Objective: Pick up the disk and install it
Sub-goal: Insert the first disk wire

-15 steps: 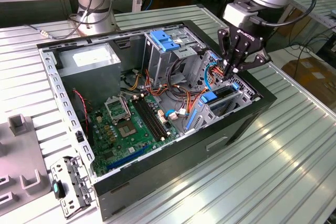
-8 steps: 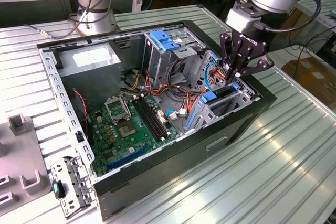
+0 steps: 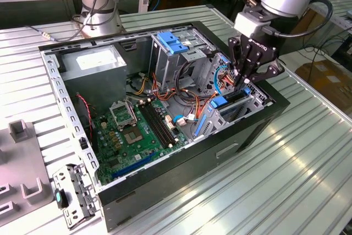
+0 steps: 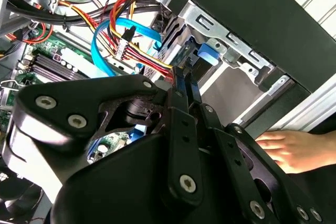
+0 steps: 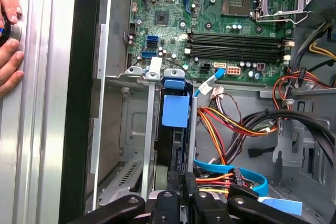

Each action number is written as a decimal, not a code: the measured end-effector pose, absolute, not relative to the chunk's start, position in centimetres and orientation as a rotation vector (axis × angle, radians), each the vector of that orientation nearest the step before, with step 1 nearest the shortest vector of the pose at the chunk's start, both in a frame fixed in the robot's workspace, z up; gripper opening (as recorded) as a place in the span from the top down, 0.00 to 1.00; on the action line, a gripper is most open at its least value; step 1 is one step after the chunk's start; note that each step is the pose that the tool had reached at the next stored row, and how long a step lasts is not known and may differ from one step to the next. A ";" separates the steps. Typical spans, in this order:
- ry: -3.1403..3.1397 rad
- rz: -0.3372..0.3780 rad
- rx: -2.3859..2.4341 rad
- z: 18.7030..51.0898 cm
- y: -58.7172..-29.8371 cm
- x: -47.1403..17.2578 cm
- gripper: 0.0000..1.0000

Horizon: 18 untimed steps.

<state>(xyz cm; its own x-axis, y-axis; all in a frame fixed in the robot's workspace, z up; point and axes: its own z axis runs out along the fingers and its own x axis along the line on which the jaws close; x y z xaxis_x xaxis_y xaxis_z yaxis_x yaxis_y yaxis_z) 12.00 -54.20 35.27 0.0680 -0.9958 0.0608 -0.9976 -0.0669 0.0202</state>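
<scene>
Black parallel-finger gripper (image 5: pixel 185 182) pinched on flat silver-grey metal disk (image 5: pixel 177 148), edge-on in drive cage (image 5: pixel 137 129); best pressed straight, rails aligned.

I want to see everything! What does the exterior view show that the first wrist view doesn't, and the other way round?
Exterior view: the whole computer case, the grey power box and a grey tray beside it. First wrist view: a person's hand outside the case. Both: the green circuit board, the coloured wires and the gripper, its jaws shut on the disk in its slot.
</scene>
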 end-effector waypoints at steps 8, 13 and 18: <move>-2.118 0.047 2.243 34.9 -54.3 12.0 0.84; -2.128 0.047 2.232 34.7 -54.3 12.0 0.84; -2.132 0.046 2.228 34.6 -54.3 12.0 0.84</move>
